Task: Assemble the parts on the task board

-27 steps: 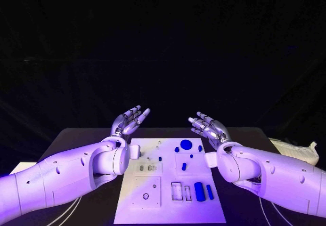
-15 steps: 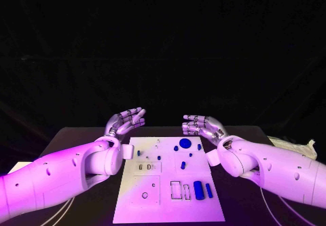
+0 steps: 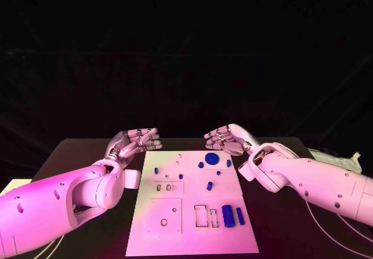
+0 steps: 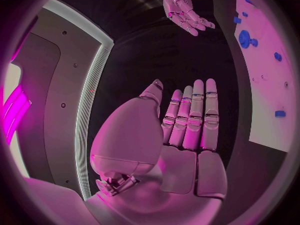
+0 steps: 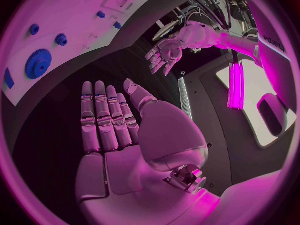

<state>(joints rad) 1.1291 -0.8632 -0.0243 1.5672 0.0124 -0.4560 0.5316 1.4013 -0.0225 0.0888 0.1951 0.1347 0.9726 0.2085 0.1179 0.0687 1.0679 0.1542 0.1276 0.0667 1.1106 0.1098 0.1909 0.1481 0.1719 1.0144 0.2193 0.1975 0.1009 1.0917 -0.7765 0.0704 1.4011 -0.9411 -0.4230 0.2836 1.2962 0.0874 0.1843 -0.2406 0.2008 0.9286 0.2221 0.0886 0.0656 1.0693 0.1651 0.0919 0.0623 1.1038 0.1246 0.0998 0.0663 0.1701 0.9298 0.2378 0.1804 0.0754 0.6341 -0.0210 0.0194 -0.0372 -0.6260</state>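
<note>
So the task board lay flat mid-table, long axis running away from me, with the blue parts on it: a gear at the far end, small pegs scattered across the far half, and a long bar plus a thinner one beside it in the near-right area, both lying along the board's length. None of the parts was touched.

Both of my hands hovered well above the board's far half, fingertips turned inward over its middle, so only the near parts lay back toward me from the fingers. My right hand was on the right side, nearest the gear; my left hand was on the left side. The gear and the bars sat on the right side, so I judged the right hand the nearer one for them, with the left closer to the pegs on the left half.

Both hands held nothing. In the head view the fingers looked somewhat bent; the wrist views showed them straight, side by side, palm bare, so I called both unclenched and empty.

The right wrist view added the gear's teeth and the board lying beside the palm. The left wrist view showed the board edge off to one side and my right hand opposite. Only the head view gave the near bars and slots.
</note>
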